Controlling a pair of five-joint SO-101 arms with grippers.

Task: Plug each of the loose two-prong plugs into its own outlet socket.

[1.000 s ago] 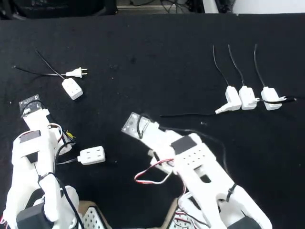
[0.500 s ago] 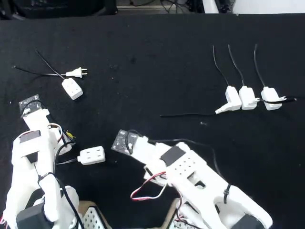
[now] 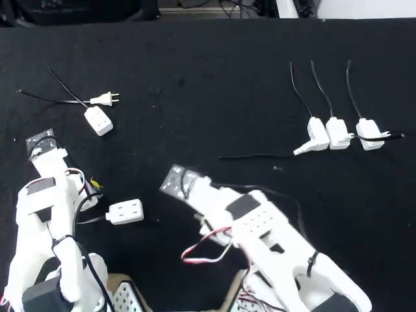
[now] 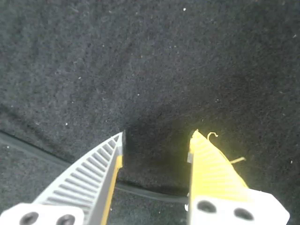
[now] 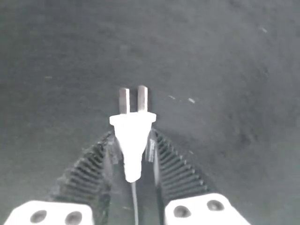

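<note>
Black cloth covers the desk [image 3: 195,78]. At the upper left of the high view, a loose plug [image 3: 104,99] lies on the cloth with its two prongs pointing right and its thin black cord trailing off to the left. Just below it, not touching, sits a small socket [image 3: 99,120], white and tilted.

At the lower left stands the left arm [image 3: 45,201]. Its pincer [image 4: 157,136] is wide, with nothing between the fingers, and hangs close over the cloth, where a black cord [image 4: 150,193] crosses beneath it. Just right of that arm lies a longer socket block [image 3: 125,211], white, with a cord leaving its left end.

At the lower centre, the right arm [image 3: 260,227] slants up toward the left. Its pincer [image 5: 132,135] is narrowed onto a held plug [image 5: 132,124], gripping the white body. The prongs [image 5: 132,99] jut past the fingertips over bare cloth.

At the right, three white sockets stand in a row: a tilted socket [image 3: 317,133], a middle socket [image 3: 338,133] and an end socket [image 3: 369,134]. Each has a thin cord running toward the top of the frame. A white plug meets the tilted one at its lower left, and another meets the end one on its right.
</note>
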